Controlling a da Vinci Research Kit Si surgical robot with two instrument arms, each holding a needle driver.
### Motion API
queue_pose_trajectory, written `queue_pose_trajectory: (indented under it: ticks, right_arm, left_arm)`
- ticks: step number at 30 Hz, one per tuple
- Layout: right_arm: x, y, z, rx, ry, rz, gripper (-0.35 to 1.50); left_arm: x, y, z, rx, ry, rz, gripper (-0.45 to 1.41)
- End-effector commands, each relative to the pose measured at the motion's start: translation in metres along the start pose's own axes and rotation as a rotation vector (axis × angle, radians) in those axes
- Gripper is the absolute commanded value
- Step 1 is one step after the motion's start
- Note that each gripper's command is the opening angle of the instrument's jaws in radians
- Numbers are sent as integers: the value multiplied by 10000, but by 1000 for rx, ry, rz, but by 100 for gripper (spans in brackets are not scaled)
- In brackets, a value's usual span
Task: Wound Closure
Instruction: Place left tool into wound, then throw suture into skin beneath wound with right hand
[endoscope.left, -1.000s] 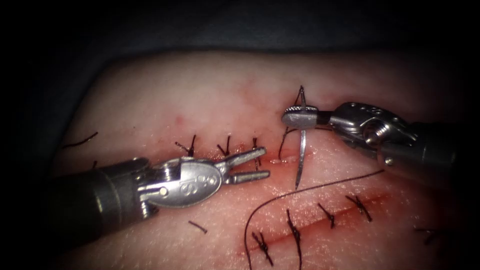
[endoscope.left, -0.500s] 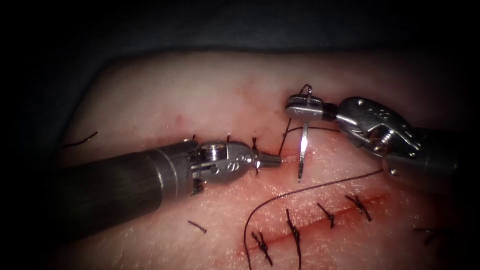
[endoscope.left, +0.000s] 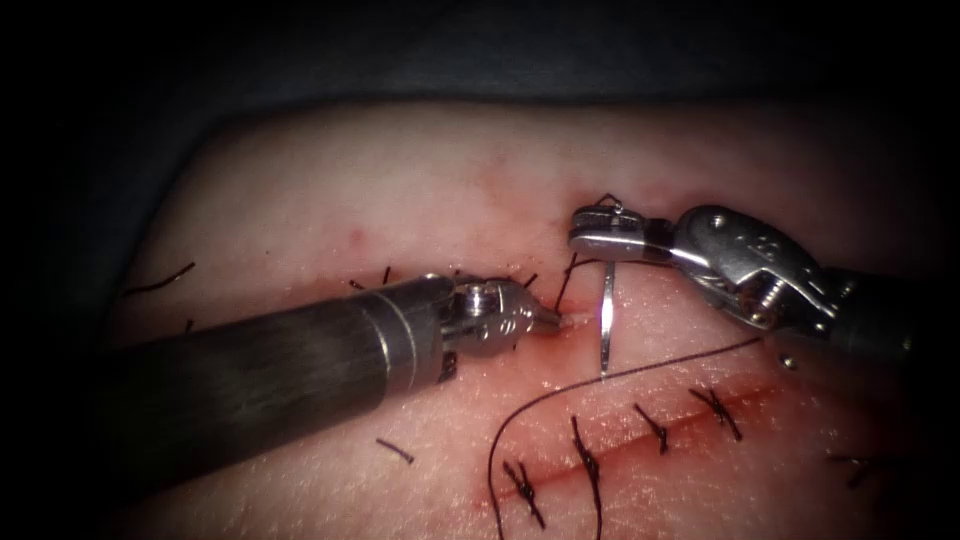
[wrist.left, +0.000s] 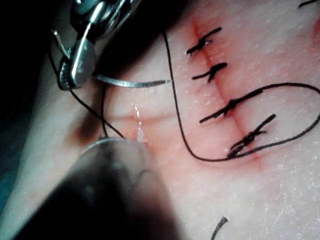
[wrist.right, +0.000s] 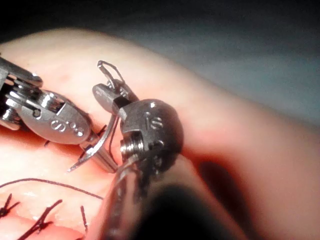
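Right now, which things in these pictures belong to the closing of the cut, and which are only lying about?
In use:
right tool, shut on the needle near its thread end; the point is free above the tissue
left tool, tip at the open cut
thread

Lying about:
cut thread end
finished stitches

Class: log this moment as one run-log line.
right tool: holds needle near tail, out of tissue | left tool: shut, tip at cut

A dark grey-blue surface (endoscope.left: 480, 50), possibly a drape, lies behind; light falls centrally, edges fading into black.
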Motion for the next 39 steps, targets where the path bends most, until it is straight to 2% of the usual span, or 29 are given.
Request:
queue_pose_trajectory:
  ticks: [1,5,6,10,16,19,23,25,28,32,39]
  right_arm:
    - [0,0,12,16,10,-49,-35]
    - [-3,1,14,46,27,-132,-35]
    - [-3,3,16,45,41,-201,-35]
    - [-4,9,20,31,77,-244,-35]
    - [-3,20,29,15,170,-282,-35]
    - [0,25,33,-14,223,-319,-35]
    - [-3,28,34,-27,242,-395,-35]
    - [-7,28,34,-31,245,-433,-35]
    - [-25,27,35,-48,285,-521,-35]
    - [-37,25,36,-61,298,-579,-35]
    - [-43,22,37,-76,313,-648,-35]
  left_arm:
    - [1,-16,8,-2,-18,-4,-45]
    - [-7,-30,16,-3,-47,-5,-45]
    - [-11,-33,21,-31,-69,-2,-45]
    - [-16,-28,25,-95,-99,12,-45]
    - [-14,-16,14,-206,-63,26,-45]
    - [-12,-13,11,-210,-58,28,-45]
    - [-12,-12,12,-209,-57,30,-18]
    - [-12,-12,14,-210,-55,31,-15]
    - [-12,-10,15,-218,-45,26,-8]
    - [-12,-9,15,-227,-35,22,26]
    - [-10,-8,13,-223,-33,4,22]
